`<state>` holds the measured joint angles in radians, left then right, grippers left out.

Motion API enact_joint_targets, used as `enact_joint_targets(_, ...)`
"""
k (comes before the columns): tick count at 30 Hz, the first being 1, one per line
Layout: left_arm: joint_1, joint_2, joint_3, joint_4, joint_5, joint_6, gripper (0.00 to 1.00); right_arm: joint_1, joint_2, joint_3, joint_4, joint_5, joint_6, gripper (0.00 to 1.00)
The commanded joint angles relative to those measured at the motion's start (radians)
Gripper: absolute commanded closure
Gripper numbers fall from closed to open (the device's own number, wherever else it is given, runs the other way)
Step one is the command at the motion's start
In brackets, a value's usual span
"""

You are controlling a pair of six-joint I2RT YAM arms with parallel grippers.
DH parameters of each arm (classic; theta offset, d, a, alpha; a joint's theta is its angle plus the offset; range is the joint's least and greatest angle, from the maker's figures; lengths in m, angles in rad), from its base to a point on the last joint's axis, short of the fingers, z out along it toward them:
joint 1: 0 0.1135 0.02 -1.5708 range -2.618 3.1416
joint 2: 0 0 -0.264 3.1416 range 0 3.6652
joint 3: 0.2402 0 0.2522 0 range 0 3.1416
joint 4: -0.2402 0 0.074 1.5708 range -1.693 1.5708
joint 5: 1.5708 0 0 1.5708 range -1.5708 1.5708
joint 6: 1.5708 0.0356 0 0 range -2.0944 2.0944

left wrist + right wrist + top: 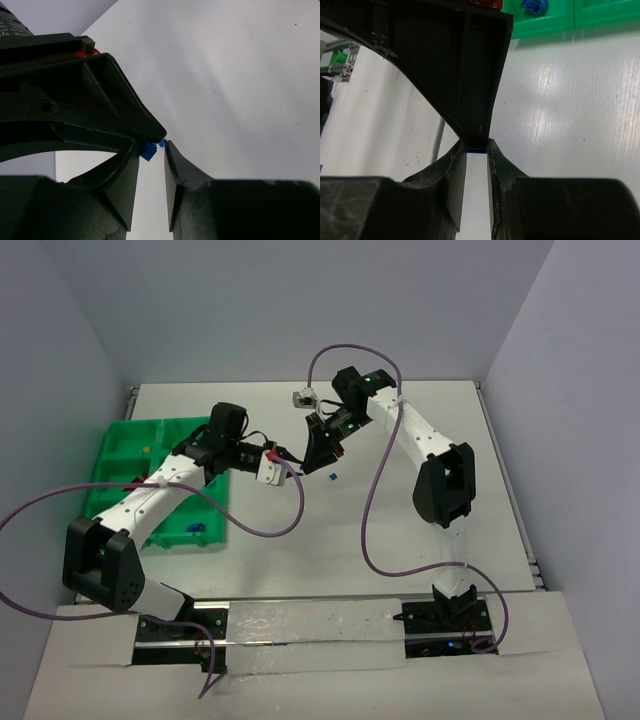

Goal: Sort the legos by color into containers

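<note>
Above the middle of the table my two grippers meet tip to tip. My right gripper (476,145) (306,460) is shut on a small blue lego (476,149) at its fingertips. In the left wrist view the same blue lego (148,151) is between the tips of my left gripper (152,145) (295,465), which is not yet shut on it. Each wrist view is partly blocked by the other arm's dark finger. The green tray of containers (118,452) lies at the left, under my left arm. Another blue lego (330,476) lies on the table just right of the grippers.
Blue legos (195,530) sit in the tray's near compartment, also seen as a blue lego (534,5) in the tray (545,25) in the right wrist view. A small yellow piece (146,448) lies in a far compartment. Purple cables loop over the table.
</note>
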<state>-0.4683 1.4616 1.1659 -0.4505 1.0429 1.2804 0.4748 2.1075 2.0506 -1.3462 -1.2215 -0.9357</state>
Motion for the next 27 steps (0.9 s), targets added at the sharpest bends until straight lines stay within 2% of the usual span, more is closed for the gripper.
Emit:
enact_joint_targets(1,-0.002,-0.037,-0.05,0.062,-0.006,0.021,0.67,0.021,-0.07,0.036,-0.09,-0.095,0.035,1.0)
enact_joint_targets(7,-0.003,-0.055,-0.097,0.15,-0.038,-0.021,0.78,0.031,-0.083,0.028,-0.085,-0.096,0.049,1.0)
enact_joint_targets(9,-0.003,-0.056,-0.098,0.157,-0.041,-0.026,0.86,0.035,-0.084,0.023,-0.065,-0.089,0.081,0.96)
enact_joint_targets(10,-0.003,-0.056,-0.098,0.157,-0.042,-0.026,0.86,0.038,-0.084,0.023,-0.063,-0.083,0.084,0.95)
enact_joint_targets(12,-0.003,-0.055,-0.09,0.142,-0.046,-0.03,0.98,0.039,-0.084,0.019,-0.038,-0.071,0.132,0.7)
enact_joint_targets(14,-0.001,-0.06,-0.085,0.122,-0.051,-0.029,1.0,0.038,-0.082,0.022,-0.028,-0.051,0.154,0.57)
enact_joint_targets(21,0.019,-0.102,-0.095,0.022,-0.066,-0.02,1.0,0.019,-0.054,0.053,-0.029,0.026,0.169,0.36)
enact_joint_targets(22,0.027,-0.108,-0.095,0.011,-0.07,-0.024,1.0,0.018,-0.048,0.06,-0.033,0.035,0.169,0.3)
enact_joint_targets(23,0.043,-0.121,-0.098,-0.017,-0.078,-0.027,1.0,0.006,-0.041,0.065,-0.037,0.045,0.17,0.29)
enact_joint_targets(26,0.096,-0.149,-0.096,-0.1,-0.099,-0.031,1.0,-0.023,-0.029,0.069,-0.011,0.096,0.19,0.12)
enact_joint_targets(27,0.113,-0.158,-0.098,-0.128,-0.105,-0.036,1.0,-0.029,-0.029,0.061,0.014,0.118,0.207,0.11)
